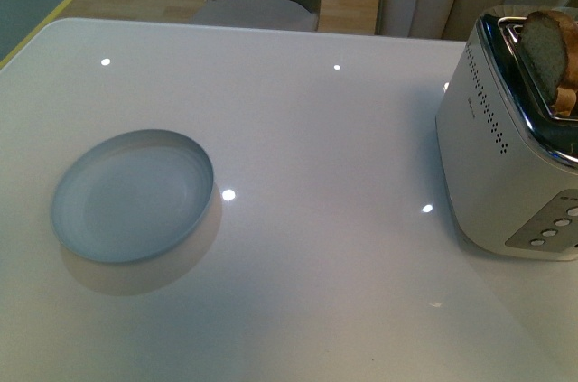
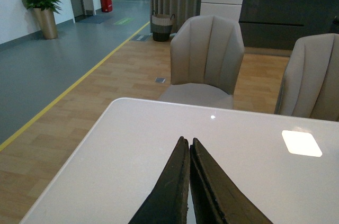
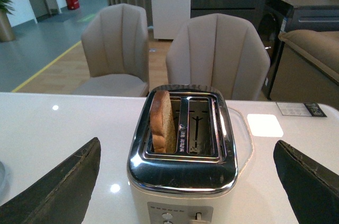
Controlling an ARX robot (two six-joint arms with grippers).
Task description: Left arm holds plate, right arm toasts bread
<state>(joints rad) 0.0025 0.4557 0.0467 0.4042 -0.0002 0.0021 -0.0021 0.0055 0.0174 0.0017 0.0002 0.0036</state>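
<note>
While the bread [image 3: 161, 122] stands high in the toaster [image 3: 183, 150], the right tool [image 3: 185, 181] is spread wide; the left tool [image 2: 189, 152] is pressed together, so the plate [image 1: 134, 195], unheld on the table [image 1: 343, 219], could be pushed away.

It looks like an open office or showroom with a dining corner: a white table [image 1: 298, 219] with a toaster [image 3: 183, 150], 2 padded chairs [image 3: 217, 54], wooden floor, dark kitchen cabinets [image 2: 275, 7], a potted plant [image 2: 41, 9]
</note>
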